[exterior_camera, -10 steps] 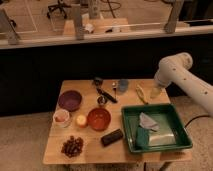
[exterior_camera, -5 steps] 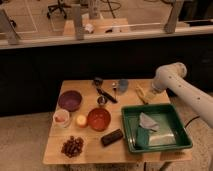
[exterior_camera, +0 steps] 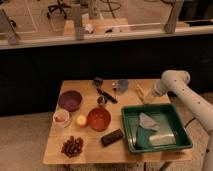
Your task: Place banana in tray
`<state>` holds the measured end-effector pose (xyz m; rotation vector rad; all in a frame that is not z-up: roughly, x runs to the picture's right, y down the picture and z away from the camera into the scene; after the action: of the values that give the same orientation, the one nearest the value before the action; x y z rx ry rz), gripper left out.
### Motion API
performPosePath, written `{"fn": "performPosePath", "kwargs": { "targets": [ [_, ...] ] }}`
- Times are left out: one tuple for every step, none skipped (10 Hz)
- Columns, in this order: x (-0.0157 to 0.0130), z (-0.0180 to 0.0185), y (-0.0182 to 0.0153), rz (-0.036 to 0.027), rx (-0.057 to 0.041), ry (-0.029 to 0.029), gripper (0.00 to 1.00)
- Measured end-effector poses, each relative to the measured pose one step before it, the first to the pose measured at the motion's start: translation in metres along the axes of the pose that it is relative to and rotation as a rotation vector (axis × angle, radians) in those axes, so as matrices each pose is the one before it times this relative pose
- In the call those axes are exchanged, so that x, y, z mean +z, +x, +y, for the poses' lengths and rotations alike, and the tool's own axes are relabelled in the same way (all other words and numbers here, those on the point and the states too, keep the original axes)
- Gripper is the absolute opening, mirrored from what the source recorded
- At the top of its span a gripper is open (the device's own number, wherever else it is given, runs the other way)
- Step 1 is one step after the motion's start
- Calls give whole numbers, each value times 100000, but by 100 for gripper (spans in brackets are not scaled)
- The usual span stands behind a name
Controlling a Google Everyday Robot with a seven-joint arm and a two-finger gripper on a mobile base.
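A: What has changed?
B: Claw (exterior_camera: 150,95) has been brought down to banana (exterior_camera: 141,93); jaws apart, nothing gripped.
A: Banana located?
B: Seen on worktop (exterior_camera: 90,152), just beside tray (exterior_camera: 156,106). Grasp judged next.

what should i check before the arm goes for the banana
1. Banana free to grasp: ok, it lies on the table behind the tray with nothing on it.
2. Tool lined up: ok, it hangs just right of the banana.
3. Tool ready: ok, open and holding nothing.
4. Tool touching the banana: cannot tell.
5. Room in the tray: ok, a pale wrapper lies inside, with bare green floor around it.
6. Blue cup out of the way: ok, it stands apart, left of the banana.
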<state>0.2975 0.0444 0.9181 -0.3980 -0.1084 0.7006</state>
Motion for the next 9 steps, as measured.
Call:
{"fn": "performPosePath", "kwargs": {
  "targets": [
    [677,32,-45,-1352,1608,-1254,80],
    [572,-43,-203,-1310,1328,-839,80],
    [396,-150,-554,-1678,803,-312,80],
    [326,-38,-384,-869,289,-225,80],
    [547,-41,-486,-999,543,-419,80],
    [544,82,-241,-423,366,-471,80],
    [400,-5,-116,-246,539,-134,80],
    [637,-6,-19,-241,700,-44,80],
    [320,-21,-16,-146,231,112,80]
  ]
}}
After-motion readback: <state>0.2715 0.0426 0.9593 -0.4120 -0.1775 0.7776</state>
